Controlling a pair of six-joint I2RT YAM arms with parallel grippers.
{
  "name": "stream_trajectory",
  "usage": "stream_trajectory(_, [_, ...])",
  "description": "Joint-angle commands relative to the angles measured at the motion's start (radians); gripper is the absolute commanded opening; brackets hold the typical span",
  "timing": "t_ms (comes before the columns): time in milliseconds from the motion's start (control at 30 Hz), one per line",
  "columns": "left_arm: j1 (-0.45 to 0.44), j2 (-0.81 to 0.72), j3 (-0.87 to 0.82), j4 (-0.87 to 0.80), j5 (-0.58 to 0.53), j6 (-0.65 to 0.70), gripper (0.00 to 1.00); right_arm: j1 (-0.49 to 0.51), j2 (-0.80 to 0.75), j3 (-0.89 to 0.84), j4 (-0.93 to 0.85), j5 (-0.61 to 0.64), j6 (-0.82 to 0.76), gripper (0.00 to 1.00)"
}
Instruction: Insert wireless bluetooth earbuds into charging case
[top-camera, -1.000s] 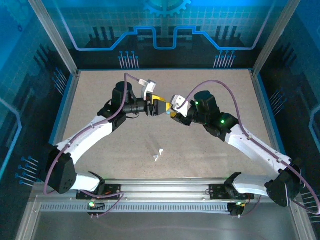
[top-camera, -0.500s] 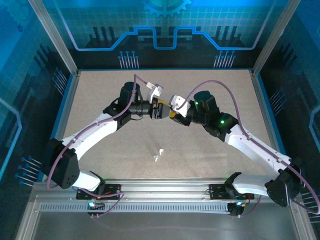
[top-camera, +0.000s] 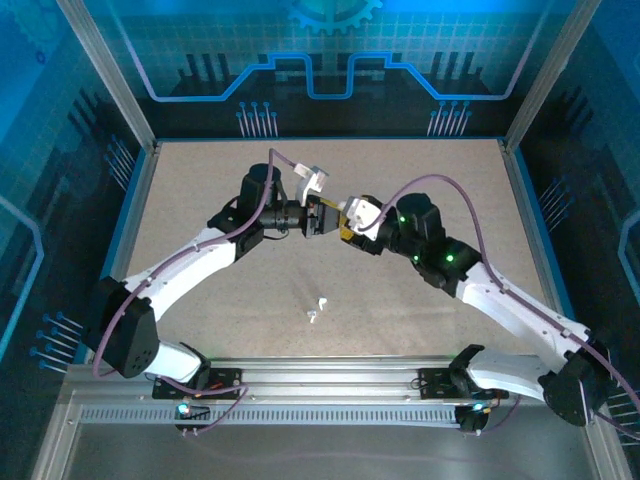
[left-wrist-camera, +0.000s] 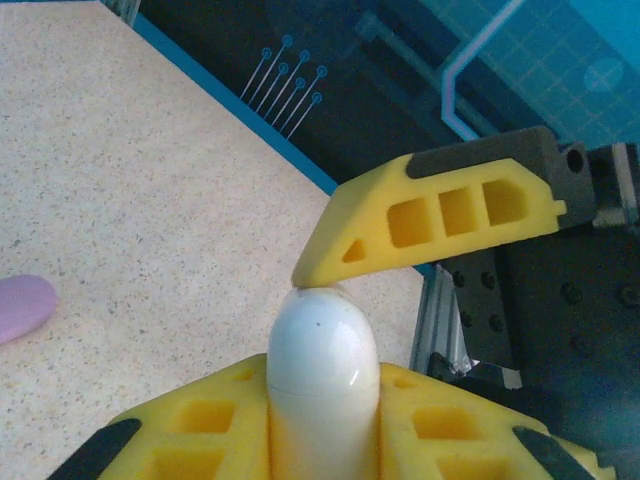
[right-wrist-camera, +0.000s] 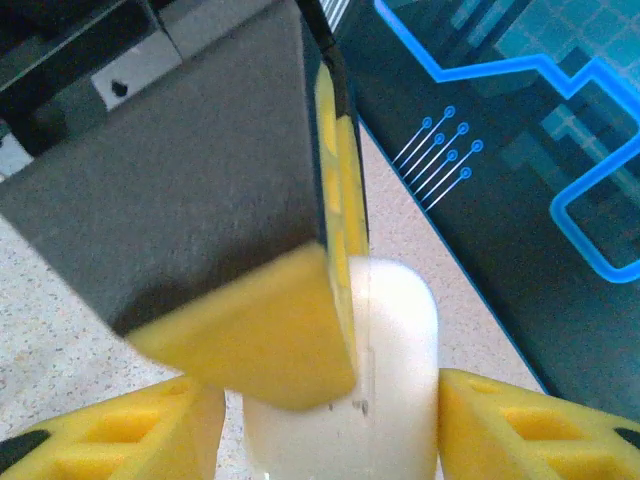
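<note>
**Two grippers met at one white case above mid-table**

Both arms are seen from above reaching inward, so that the left gripper (top-camera: 318, 216) and the right gripper (top-camera: 347, 225) are brought tip to tip over the middle of the table (top-camera: 200, 180).

A white charging case (left-wrist-camera: 322, 370) is clamped between the yellow fingers (left-wrist-camera: 200, 425) of the left gripper, with its rounded end standing up out of them. Its seam line can be made out in the left wrist view, and the lid is seen closed. The tip of one yellow finger (left-wrist-camera: 430, 225) of the right gripper is laid against the top of that rounded end.

In the right wrist view the case (right-wrist-camera: 395, 340) is flanked by the right gripper's own fingers (right-wrist-camera: 540, 420). The right-hand one is set against it. The left-hand side is partly covered by a grey-backed finger (right-wrist-camera: 200, 200) of the left gripper, so whether the right gripper is pressed onto the case cannot be told.

The white earbuds (top-camera: 323, 302) are left lying on the table, close together, well nearer than the grippers and apart from the case. A bend of an arm's pink-purple cable is seen above the table at the left edge of the left wrist view.
</note>
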Motion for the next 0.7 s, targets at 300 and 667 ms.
stream_trajectory(300, [0.016,-0.089,-0.109,0.300,0.105,-0.115,0.26,-0.061,-0.093,-0.171,0.366,-0.107,0.006,0.58])
stream_trajectory(667, [0.018,-0.073,-0.094,0.291,0.110,-0.159,0.27,-0.073,-0.109,-0.124,0.338,-0.153,-0.040,0.57])
